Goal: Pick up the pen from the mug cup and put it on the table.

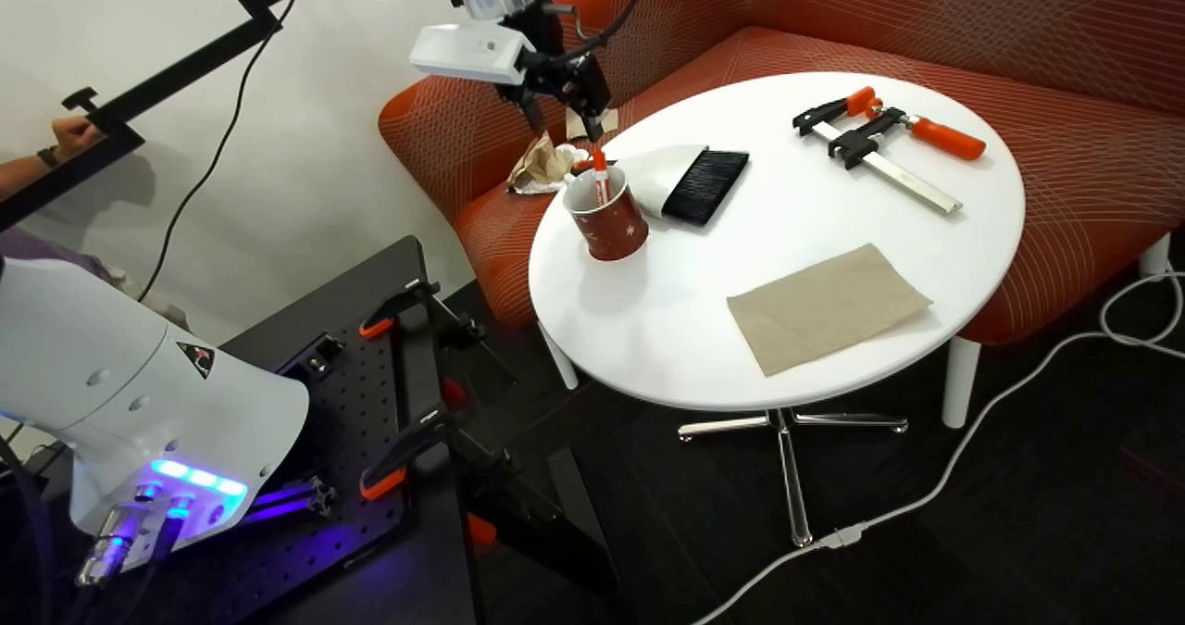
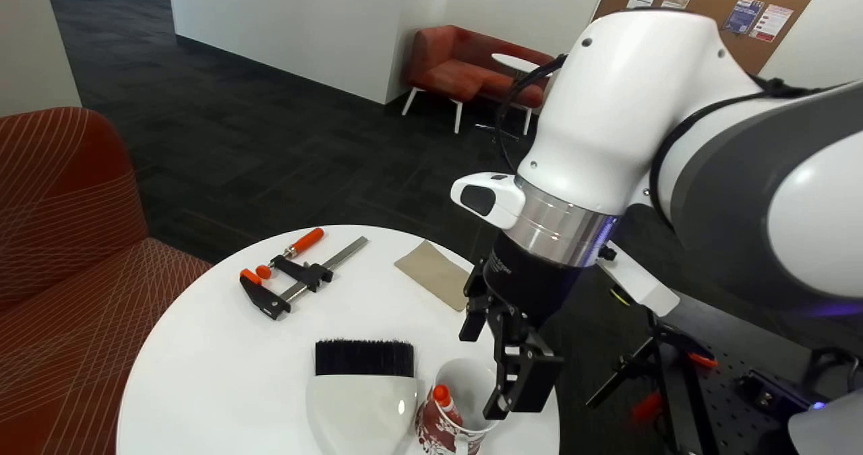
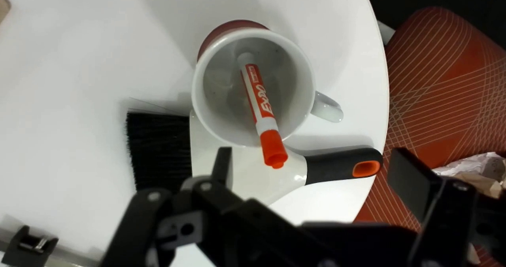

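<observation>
Reaching for the pen seems to be the step in hand; no grasp has been made. The gripper is poised near the mug, its jaws spread wide, with nothing gripped. The pen is leaned inside the mug, its cap poking out. Next, the cap should be centred between the fingers, pinched, and drawn clear before the pen is laid on the table.

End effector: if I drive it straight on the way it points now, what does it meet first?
Probably the upper end of the pen, which sticks up from the mug cup toward the open end effector. Depth is unclear; the mug cup might come first.
</observation>
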You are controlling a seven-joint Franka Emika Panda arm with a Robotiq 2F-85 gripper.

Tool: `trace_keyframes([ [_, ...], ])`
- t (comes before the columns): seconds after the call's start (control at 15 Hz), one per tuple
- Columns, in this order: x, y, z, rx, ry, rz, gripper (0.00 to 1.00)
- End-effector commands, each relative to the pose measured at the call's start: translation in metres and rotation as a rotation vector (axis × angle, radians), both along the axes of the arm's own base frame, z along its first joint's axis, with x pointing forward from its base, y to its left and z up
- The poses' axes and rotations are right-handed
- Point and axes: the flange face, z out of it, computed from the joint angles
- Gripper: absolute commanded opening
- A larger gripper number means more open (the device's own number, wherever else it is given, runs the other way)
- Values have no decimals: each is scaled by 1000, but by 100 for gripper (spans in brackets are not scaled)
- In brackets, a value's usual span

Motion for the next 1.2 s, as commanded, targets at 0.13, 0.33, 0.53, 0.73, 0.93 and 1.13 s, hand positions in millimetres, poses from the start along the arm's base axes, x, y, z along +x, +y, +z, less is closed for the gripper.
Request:
trace_keyframes([
  [0.13,12,7,-20,-12,-30,25,100],
  [0.33,15,12,-30,-24,-23,35,100],
  [0.53,19,16,-39,-37,-13,44,100],
  [0.73,22,21,-46,-47,-7,46,100],
  [0.93,25,24,-50,-50,-3,48,74],
  [1.13,27,25,-54,-50,-2,55,49],
])
